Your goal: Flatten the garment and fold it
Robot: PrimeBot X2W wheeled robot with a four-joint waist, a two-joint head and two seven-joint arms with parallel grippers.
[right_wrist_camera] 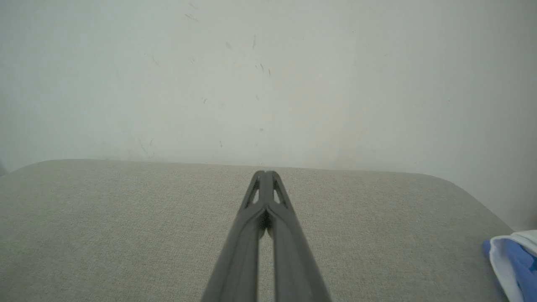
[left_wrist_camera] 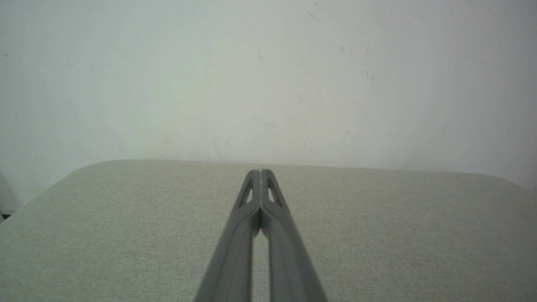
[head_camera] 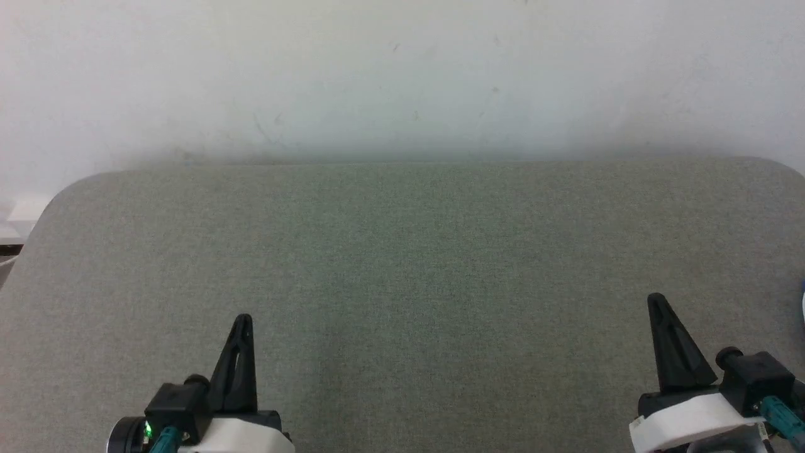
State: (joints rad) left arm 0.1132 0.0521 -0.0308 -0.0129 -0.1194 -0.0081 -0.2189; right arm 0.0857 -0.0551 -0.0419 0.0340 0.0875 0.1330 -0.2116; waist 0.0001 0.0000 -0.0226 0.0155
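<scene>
Pointing across the grey bench (head_camera: 402,239) toward the wall (head_camera: 402,75), the left gripper (head_camera: 243,322) and the right gripper (head_camera: 656,301) both have their fingertips pressed together, holding nothing. The garment (right_wrist_camera: 514,260) lies at the bench's right edge, apart from the right gripper.

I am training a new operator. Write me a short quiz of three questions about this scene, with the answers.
1. True or false: the left gripper holds the shirt.
2. Where is the shirt? A: in the middle of the table. B: at the table's right edge, to the right of the right gripper. C: under the left gripper.
3. Fill in: the two fingers of each gripper are pressed ____.
Key: 1 false; 2 B; 3 together, with nothing between them.
</scene>
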